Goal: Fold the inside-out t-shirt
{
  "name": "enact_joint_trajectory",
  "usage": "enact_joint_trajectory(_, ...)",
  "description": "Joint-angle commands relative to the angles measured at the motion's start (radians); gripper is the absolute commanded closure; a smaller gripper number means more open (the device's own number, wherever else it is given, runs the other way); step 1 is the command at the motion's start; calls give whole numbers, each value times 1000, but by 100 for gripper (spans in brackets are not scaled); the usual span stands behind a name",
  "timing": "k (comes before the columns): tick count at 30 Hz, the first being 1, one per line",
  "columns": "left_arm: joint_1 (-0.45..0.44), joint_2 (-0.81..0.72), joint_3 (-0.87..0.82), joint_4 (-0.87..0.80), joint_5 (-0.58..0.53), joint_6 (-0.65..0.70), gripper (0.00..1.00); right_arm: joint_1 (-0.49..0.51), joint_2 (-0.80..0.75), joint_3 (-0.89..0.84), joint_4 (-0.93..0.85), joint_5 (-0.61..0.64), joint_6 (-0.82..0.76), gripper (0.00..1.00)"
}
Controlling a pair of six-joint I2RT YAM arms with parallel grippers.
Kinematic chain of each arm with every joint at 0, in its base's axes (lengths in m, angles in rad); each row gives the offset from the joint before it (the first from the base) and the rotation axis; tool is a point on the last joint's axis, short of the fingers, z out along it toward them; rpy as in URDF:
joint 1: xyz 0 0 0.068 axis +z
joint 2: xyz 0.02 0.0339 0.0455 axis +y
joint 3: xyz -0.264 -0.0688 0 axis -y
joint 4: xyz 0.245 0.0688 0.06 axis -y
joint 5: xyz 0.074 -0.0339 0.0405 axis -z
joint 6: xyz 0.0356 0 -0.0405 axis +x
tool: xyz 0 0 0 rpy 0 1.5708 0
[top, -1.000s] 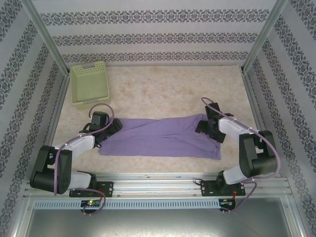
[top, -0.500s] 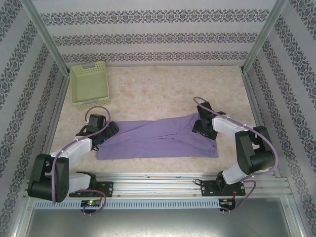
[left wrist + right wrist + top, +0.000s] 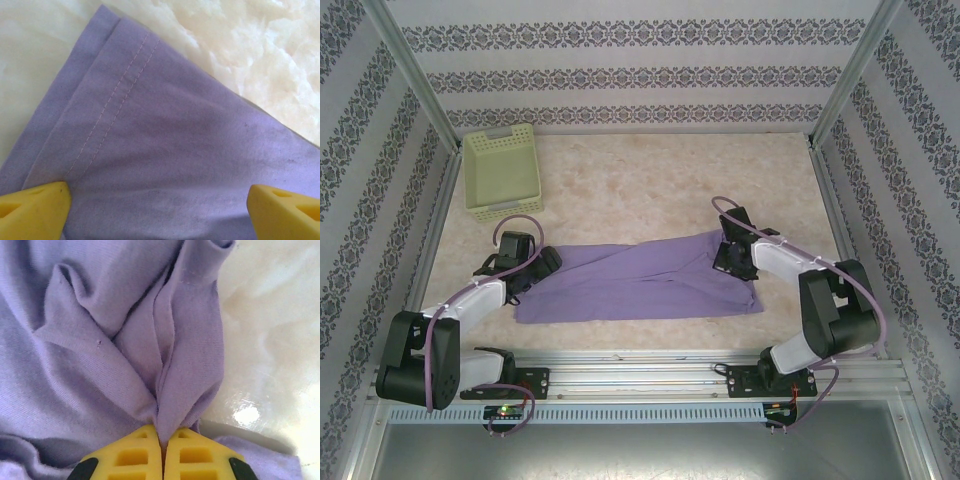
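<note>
The pale, stone-patterned table (image 3: pixel 650 170) carries everything. The purple t-shirt (image 3: pixel 630 285) lies on it in a long flat band, nearer the arms than the green basket (image 3: pixel 502 172) and stretching away to the basket's right. The left gripper (image 3: pixel 160 212), at the shirt end closest to the basket, has its yellow fingers wide apart over a stitched hem. The right gripper (image 3: pixel 162 440), far right of the basket, is pinched tight on a bunched fold of the shirt.

Bright, even light from overhead, shadows faint and soft; a white glare spot gleams on the surface (image 3: pixel 247 415), wrist close-ups slightly soft.
</note>
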Motion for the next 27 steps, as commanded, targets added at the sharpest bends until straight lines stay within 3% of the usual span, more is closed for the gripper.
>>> enact_joint_trajectory(1, -3, 22, -7, -46, 45, 10, 8, -17, -44, -27, -22, 15, -10, 100)
enact_joint_trajectory(4, -39, 10, 6, -81, 32, 15, 7, -40, -86, -29, -42, 26, -21, 100)
enact_joint_trajectory(9, -232, -74, 100, -250, -173, 47, 6, -111, -175, -29, -93, 51, -62, 100)
enact_joint_trajectory(13, -259, -118, 139, -308, -233, 75, 6, -164, -227, -12, -142, 80, -102, 100)
enact_joint_trajectory(21, -289, -59, 190, -337, -260, 135, 6, -191, -254, 114, -279, 212, -186, 100)
enact_joint_trajectory(27, -343, 60, 212, -298, -211, 137, 7, -158, -219, 213, -360, 320, -220, 100)
